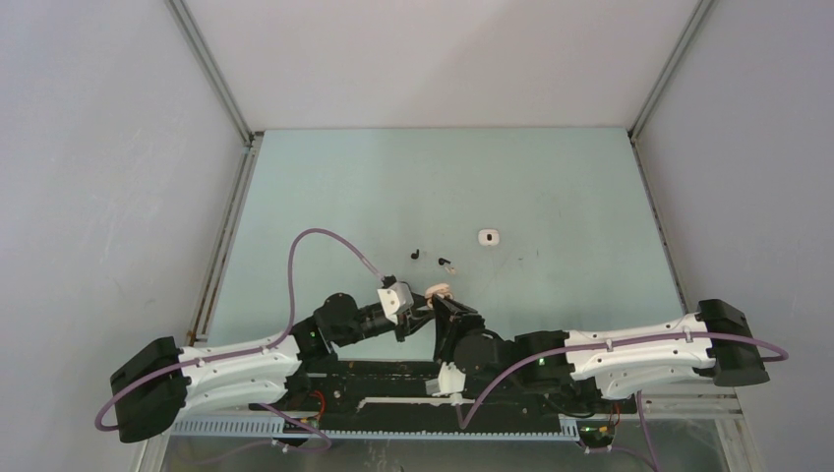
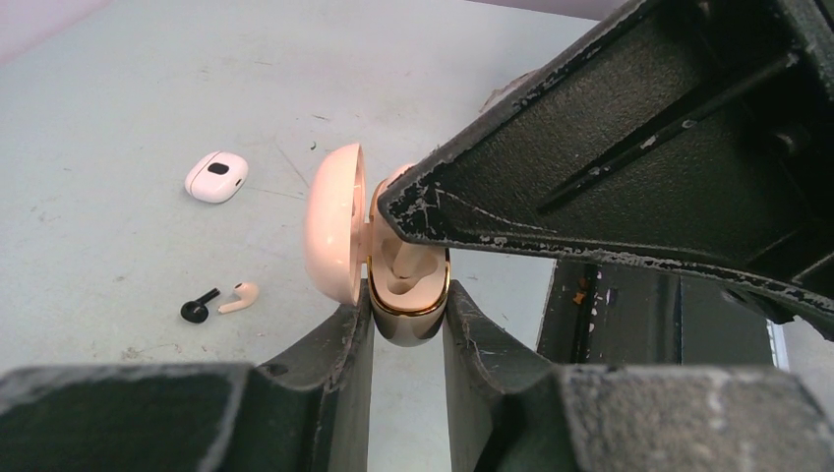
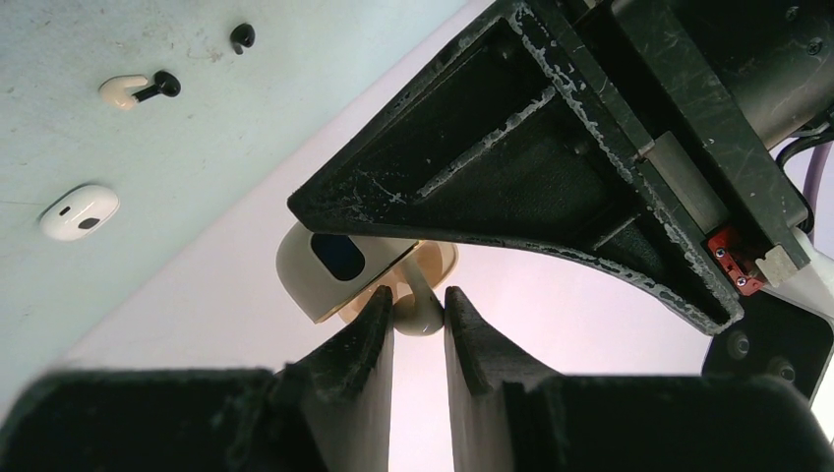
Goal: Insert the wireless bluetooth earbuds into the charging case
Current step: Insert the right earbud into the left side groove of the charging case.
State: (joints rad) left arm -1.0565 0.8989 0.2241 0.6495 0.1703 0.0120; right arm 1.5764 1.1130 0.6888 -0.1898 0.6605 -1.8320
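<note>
The left gripper is clamping the lower half of the beige, gold-rimmed clamshell charging case, holding it above the pale green desk with the lid swung open. The right gripper is pinching the head of a beige stemmed plastic earbud, holding it at the mouth of the case's well. Doing this well seems to mean lining the stem up with the well, easing it down gently, and releasing only once the bud is sitting flush. A black stemmed earbud and another beige earbud are lying together on the desk, near a white oval case.
</note>
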